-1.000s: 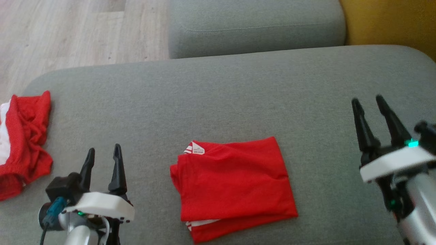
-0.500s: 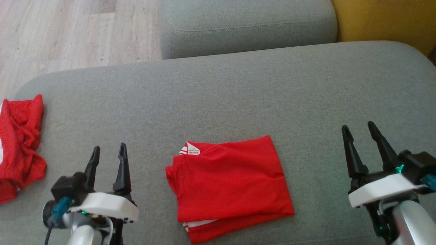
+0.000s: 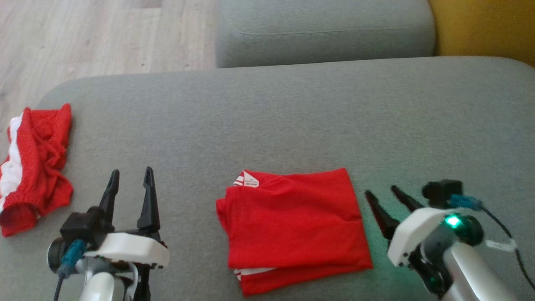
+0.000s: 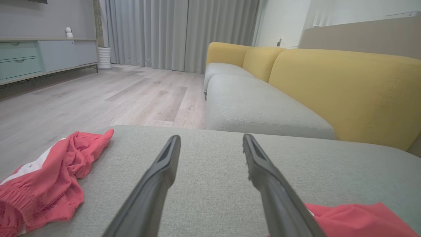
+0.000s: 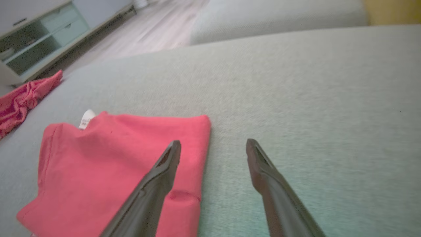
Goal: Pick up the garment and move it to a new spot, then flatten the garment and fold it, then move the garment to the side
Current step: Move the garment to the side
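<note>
Head view: I find the garment [image 3: 292,225] red and folded into a rough rectangle. It lies flat on the grey cushion [image 3: 292,117] between the two arms, with stacked layers showing at its left and near edges. A white label [image 3: 246,179] sits at its far left corner; the print is too small to read. A second red garment [image 3: 35,167] lies crumpled at the cushion's left end, well apart. The left gripper [image 3: 131,170] points up the view, left of the folded piece, jaws wide apart and empty. The right gripper [image 3: 380,190] angles toward the upper left, with its tips just beside the garment's right edge, jaws apart and holding nothing.

Left wrist view: the left gripper [image 4: 211,137] reaches over bare cushion, with nothing between its spread fingers. A corner of the garment [image 4: 355,219] shows at lower right.

Right wrist view: the right gripper [image 5: 213,142] straddles the garment's [image 5: 115,158] right edge, one finger over red cloth and the other over cushion. I cannot tell whether it makes contact. The label [image 5: 86,119] is blurred.
</note>
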You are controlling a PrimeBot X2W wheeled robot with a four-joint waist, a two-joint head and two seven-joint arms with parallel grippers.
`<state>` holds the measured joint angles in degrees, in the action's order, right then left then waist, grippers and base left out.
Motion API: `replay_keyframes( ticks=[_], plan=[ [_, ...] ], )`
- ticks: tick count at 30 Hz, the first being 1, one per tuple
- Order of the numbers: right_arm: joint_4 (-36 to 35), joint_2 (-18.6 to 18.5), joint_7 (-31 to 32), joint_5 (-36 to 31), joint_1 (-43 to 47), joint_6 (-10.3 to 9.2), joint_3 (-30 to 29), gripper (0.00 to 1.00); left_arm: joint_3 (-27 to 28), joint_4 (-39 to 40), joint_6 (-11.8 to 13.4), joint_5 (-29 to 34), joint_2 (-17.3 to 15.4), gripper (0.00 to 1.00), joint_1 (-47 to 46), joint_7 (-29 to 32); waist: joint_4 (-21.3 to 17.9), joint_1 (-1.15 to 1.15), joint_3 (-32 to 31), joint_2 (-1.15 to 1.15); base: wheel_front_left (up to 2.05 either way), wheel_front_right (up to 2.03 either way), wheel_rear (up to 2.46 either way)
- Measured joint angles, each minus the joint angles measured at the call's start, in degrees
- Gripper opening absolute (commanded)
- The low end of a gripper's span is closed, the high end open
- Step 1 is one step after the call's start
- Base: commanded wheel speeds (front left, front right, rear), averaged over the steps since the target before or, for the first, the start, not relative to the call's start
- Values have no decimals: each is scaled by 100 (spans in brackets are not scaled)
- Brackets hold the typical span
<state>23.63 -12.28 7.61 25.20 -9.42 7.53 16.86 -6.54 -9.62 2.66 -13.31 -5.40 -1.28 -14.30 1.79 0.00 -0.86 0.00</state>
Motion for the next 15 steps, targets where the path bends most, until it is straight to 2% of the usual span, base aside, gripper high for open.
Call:
replay_keyframes(
  ticks=[10, 15],
  plan=[
    [1600, 110, 875, 454, -771, 0, 331, 100, 42, 12, -151, 116, 105, 100, 1, 0, 413, 0, 48, 0, 0, 0, 0],
    [2101, 198, 1467, 924, -1127, 0, 400, 100, 86, -15, -218, 163, 183, 100, -4, 0, 624, 0, 115, 0, 0, 0, 0]
  ],
)
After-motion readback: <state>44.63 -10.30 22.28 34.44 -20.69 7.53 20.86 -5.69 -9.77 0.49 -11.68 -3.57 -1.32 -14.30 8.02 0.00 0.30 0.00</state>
